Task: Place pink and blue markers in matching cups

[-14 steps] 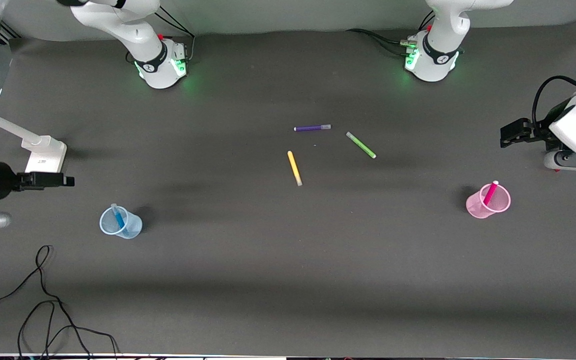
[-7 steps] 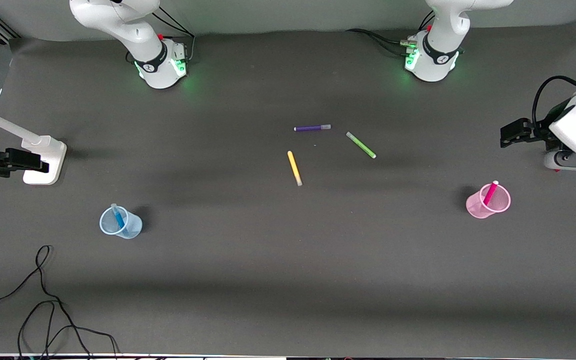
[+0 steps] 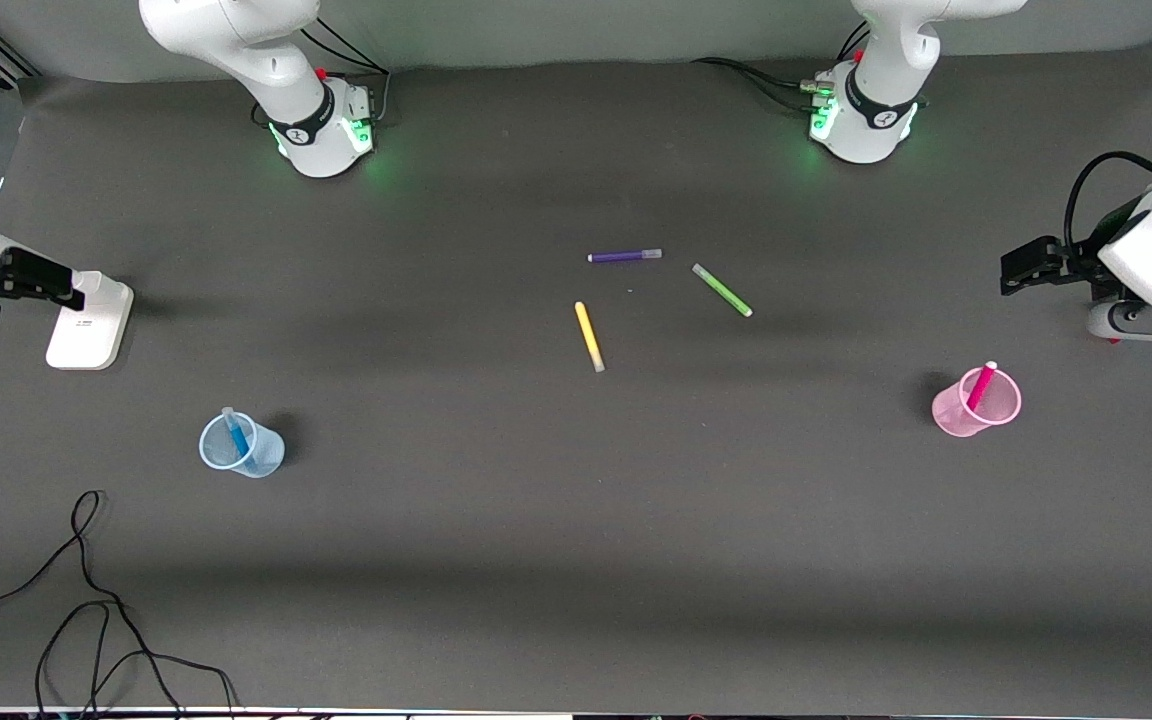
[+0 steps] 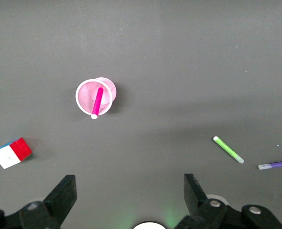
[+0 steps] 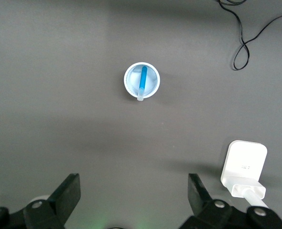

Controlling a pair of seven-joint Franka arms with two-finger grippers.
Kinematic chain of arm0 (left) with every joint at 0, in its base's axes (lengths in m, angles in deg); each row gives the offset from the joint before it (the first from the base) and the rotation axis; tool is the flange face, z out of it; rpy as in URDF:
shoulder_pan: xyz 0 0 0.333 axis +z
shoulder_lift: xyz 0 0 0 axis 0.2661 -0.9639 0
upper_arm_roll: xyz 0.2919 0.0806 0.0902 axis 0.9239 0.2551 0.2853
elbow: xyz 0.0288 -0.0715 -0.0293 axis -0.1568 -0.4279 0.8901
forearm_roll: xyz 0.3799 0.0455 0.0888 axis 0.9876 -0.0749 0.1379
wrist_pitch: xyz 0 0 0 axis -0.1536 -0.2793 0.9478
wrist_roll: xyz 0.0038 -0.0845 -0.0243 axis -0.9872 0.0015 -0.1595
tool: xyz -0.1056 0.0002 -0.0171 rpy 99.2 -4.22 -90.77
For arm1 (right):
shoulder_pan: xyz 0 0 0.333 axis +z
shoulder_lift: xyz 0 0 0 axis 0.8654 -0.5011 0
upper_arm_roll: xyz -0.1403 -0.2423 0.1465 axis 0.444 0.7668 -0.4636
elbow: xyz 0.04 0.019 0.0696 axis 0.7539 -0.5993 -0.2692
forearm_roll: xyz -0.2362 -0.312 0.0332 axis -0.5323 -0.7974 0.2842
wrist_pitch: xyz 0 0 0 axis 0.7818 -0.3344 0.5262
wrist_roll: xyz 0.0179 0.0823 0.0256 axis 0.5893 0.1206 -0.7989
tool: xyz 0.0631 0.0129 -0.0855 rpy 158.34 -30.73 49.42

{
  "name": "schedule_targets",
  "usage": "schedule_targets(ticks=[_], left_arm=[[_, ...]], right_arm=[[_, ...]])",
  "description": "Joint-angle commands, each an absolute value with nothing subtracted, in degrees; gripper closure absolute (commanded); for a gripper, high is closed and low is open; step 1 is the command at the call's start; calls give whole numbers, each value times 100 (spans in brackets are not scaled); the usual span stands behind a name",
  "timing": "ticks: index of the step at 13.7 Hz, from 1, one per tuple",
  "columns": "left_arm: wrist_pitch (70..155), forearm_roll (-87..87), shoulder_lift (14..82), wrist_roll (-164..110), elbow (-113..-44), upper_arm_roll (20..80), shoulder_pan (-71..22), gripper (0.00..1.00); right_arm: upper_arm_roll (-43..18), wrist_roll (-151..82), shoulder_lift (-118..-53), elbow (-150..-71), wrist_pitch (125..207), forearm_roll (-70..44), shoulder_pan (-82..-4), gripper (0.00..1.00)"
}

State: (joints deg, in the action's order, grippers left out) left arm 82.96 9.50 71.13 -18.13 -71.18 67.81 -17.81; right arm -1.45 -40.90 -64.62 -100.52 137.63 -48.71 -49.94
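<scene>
A: Below the left gripper [image 4: 126, 202], whose jaws are spread wide on nothing, the pink marker [image 3: 981, 385] leans in the pink cup [image 3: 976, 403]. It waits over its end of the table.

B: And the right gripper [image 5: 131, 200]?

A: Likewise gaping and empty, high over its own end beside a white stand [image 3: 86, 320]. Under it the blue marker [image 3: 236, 436] stands in the blue cup [image 3: 241, 446].

B: So both look placed. What remains?

A: I'd judge only retreat: lift clear, well apart from the cups, so nothing tips. The purple [image 3: 625, 256], green [image 3: 722, 290] and yellow [image 3: 589, 336] markers should stay untouched.
</scene>
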Motion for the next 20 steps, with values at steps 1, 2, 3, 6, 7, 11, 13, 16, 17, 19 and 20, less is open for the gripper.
schedule_targets(ticks=[1,2,3,6,7,11,13,16,17,19,20], left_arm=[[8201,897,7184,-1883,-7105,6736,-1746,0],[8201,897,7184,-1883,-7105,6736,-1746,0],[8201,897,7184,-1883,-7105,6736,-1746,0],[8201,897,7184,-1883,-7096,6736,-1746,0],[8201,897,7184,-1883,-7105,6736,-1746,0],[8201,897,7193,-1875,-7105,6736,-1746,0],[8219,888,7201,-1831,-7122,6745,-1737,0],[8263,888,7219,-1831,-7131,6745,-1737,0],[8289,888,7228,-1831,-7149,6745,-1737,0],[8350,888,7237,-1822,-7149,6745,-1737,0],[8394,888,7245,-1813,-7158,6745,-1737,0]], right_arm=[[-932,-3843,-6326,-10301,13956,-5039,-5683,0],[-1256,-3790,-6317,-10354,13982,-5065,-5912,0],[-1494,-3607,-6317,-10354,13982,-5065,-6062,0],[-1637,-3377,-6379,-10345,14061,-5048,-6063,0],[-1689,-3377,-6387,-10328,14061,-5039,-6046,0],[-1787,-3359,-6422,-10178,14000,-4952,-6063,0],[-1813,-3333,-6458,-10056,14000,-4855,-6072,0],[-1796,-3192,-6440,-9977,13965,-4496,-6072,0],[-1778,-3227,-6405,-10002,13930,-4398,-6072,0],[-1787,-3218,-6396,-9959,13754,-4380,-6063,0],[-1778,-3218,-6396,-9959,13754,-4354,-6072,0]])
